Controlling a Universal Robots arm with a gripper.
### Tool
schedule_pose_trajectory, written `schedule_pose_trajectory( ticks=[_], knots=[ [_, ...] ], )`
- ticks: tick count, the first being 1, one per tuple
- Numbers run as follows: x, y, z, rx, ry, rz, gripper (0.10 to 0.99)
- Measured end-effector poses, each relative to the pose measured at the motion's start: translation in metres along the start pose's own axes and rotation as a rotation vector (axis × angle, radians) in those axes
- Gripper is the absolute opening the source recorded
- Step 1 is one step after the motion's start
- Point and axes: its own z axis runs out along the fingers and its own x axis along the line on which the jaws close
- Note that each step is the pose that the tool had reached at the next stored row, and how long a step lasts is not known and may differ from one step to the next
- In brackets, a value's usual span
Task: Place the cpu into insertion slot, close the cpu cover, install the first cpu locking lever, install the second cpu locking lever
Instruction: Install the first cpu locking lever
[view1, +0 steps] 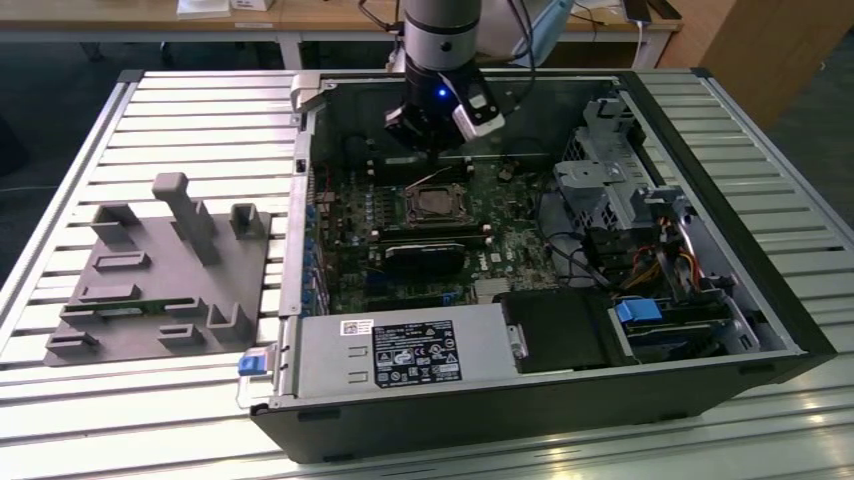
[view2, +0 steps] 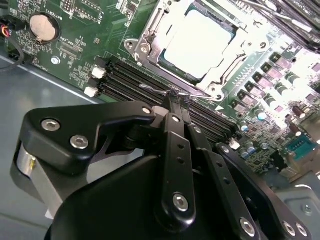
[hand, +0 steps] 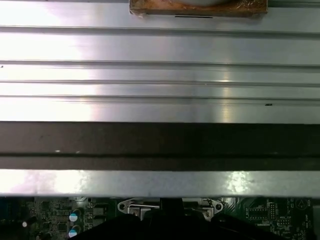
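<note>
Jaws on gripper (view2: 175, 97) clenched together, tips at wire lever (view2: 154, 89) end, just beside cpu (view2: 200, 42). Cpu lies in slot (view2: 142, 47) beyond tips, cover (view2: 226, 64) down over it. Lever runs along cover's near edge.

I count one cpu (view2: 200, 42), one cpu cover (view2: 150, 25), one green motherboard (view2: 90, 30), one coin battery (view2: 42, 26), one computer case (view1: 534, 405) and one grey fixture (view1: 147, 290).
</note>
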Motion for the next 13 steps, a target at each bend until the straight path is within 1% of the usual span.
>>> schedule_pose_trajectory(
  ticks=[13],
  knots=[
    [-0.0075, 0.0006, 0.0043, 0.0, 0.0001, 0.0, 0.122]
  ],
)
